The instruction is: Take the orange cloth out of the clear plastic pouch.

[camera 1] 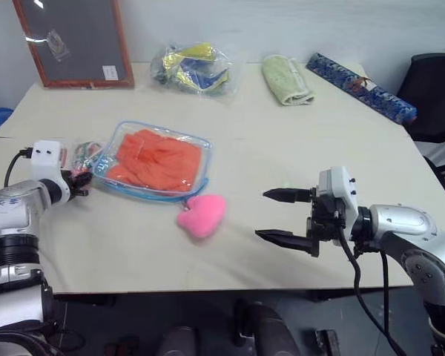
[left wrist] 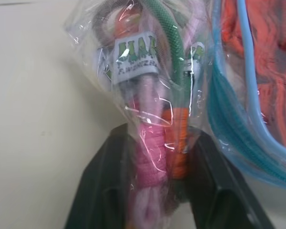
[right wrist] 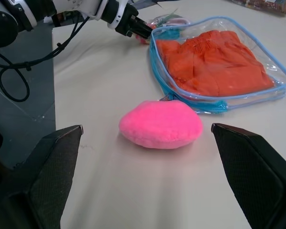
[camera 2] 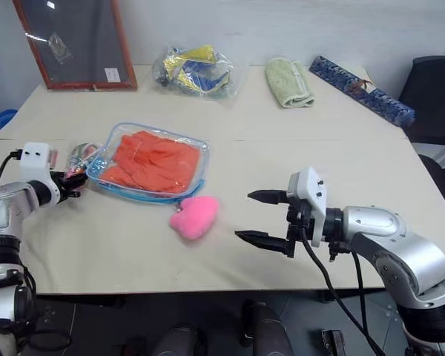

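Left gripper [left wrist: 155, 157] fingers pinch a small crinkly packet of pink and green cords [left wrist: 148, 95] beside the clear blue-edged plastic pouch [camera 1: 196, 144] on the cream surface [camera 1: 282, 148]. Right gripper [camera 1: 285, 216] fingers are spread wide near the pink plush charm [camera 1: 202, 215]. The bright orange cloth [camera 1: 157, 158] sits inside the pouch; extraction remains.

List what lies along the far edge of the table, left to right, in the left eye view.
framed board → clear bag of yellow and blue items → pale green towel → long blue patterned box
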